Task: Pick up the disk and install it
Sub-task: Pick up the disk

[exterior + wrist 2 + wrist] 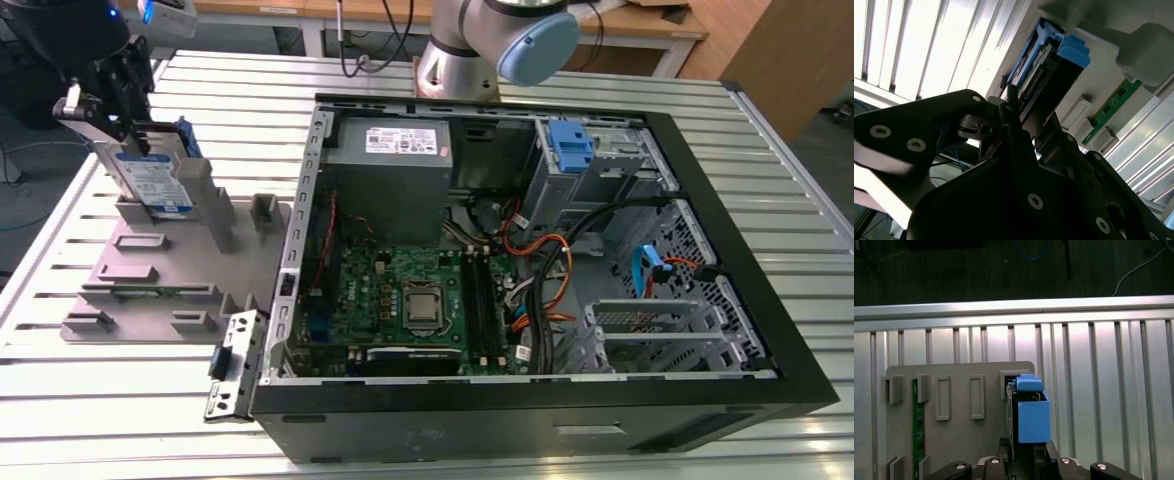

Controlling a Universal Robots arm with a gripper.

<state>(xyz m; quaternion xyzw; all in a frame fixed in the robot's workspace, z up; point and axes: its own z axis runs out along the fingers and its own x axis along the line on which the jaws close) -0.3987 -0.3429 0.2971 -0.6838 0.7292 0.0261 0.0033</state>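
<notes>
In the exterior view the disk [151, 178] stands on edge at the far left, silver-grey with a white-and-blue label and a blue rail. My gripper [124, 135] is shut on its upper end. The disk's lower edge sits among the far posts of the grey moulded holder [147, 290]; I cannot tell whether it still rests there. In the first wrist view the blue rail [1033, 415] juts out from between my gripper [1021, 455] over the holder [961, 440]. The second wrist view shows the disk [1051, 65] running away from my black fingers [1009, 115].
The open computer case [727, 345] fills the exterior view's right, with the grey power-supply box [394, 160], motherboard [400, 295], cables and a blue drive bay latch [571, 150]. A green memory stick [917, 427] lies in the holder. The arm's base [494, 45] stands behind the case on the slatted table [120, 410].
</notes>
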